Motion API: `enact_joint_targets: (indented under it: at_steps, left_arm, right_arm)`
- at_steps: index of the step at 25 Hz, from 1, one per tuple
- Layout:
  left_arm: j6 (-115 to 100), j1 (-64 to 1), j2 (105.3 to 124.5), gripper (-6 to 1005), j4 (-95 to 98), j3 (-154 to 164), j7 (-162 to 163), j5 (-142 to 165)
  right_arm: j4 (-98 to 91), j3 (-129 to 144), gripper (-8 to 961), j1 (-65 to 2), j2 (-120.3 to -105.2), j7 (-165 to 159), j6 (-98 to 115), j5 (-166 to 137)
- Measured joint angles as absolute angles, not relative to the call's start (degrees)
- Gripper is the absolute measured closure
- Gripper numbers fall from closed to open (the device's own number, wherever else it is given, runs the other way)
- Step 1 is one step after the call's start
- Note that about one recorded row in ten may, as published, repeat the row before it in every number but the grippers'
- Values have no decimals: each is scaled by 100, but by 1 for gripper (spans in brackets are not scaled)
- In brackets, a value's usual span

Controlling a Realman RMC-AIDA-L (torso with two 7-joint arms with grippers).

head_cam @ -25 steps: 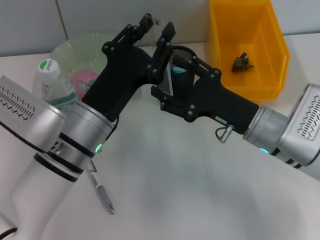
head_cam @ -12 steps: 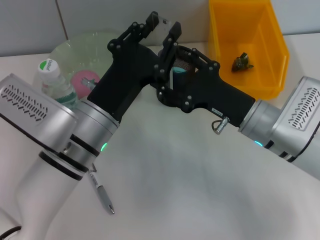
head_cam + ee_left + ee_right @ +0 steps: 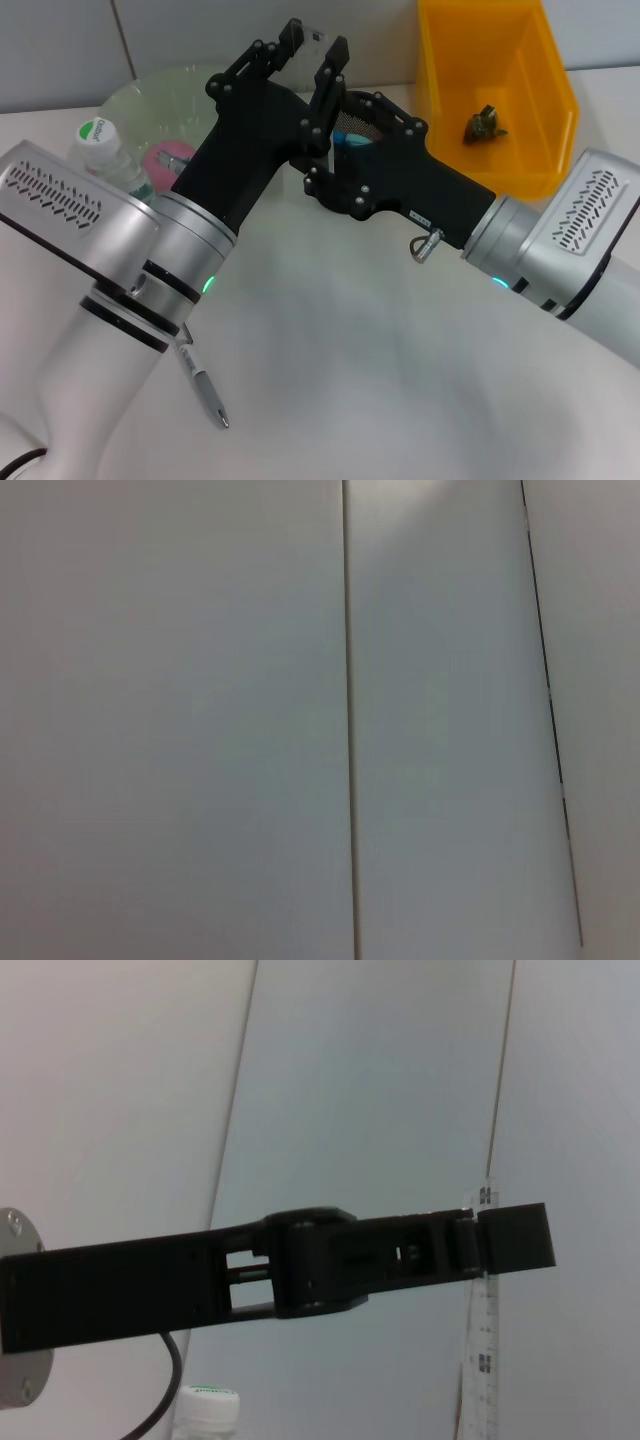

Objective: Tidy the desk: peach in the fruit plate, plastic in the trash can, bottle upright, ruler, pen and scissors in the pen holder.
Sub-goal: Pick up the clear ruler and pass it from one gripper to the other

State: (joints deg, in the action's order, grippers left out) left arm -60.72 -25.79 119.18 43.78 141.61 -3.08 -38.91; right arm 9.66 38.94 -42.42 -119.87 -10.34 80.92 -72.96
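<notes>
White counter (image 3: 380, 380) runs back to a pale panelled wall, and both arms meet near its far edge. The left tool (image 3: 312, 55) holds a clear ruler (image 3: 318, 40) pinched between its fingertips, raised above the mesh pen holder (image 3: 362, 112); compared with half a second ago it has barely moved. The right tool (its fingers hidden behind the left arm, so I cannot tell how wide they stand) reaches in from the right beside the pen holder, and its body has slid slightly leftward since the earlier frames. In the right wrist view the left tool (image 3: 480, 1243) shows side-on, closed on the ruler (image 3: 480, 1350), which hangs down with its scale marks visible.

Behind the left arm, a pink peach (image 3: 168, 160) lies in the green fruit plate (image 3: 150, 100), and the bottle (image 3: 108, 160) stands upright just beside the plate. A yellow bin (image 3: 495, 90) at the back right contains a crumpled scrap (image 3: 486, 123). One pen (image 3: 202, 385) lies on the counter near the left arm's base.
</notes>
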Motion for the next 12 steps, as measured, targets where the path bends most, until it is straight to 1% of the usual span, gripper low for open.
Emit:
enact_joint_targets:
  at_steps: [11, 12]
  left_arm:
    - [-6074, -2599, 11917, 608, 4377, 14171, -312, -3853]
    - [-6074, -2599, 11917, 608, 4377, 14171, -312, -3853]
  right_arm:
    - [985, 3890, 205, -4278, -11987, -1025, 8023, -7304]
    - [985, 3890, 229, -4278, -11987, -1025, 8023, -7304]
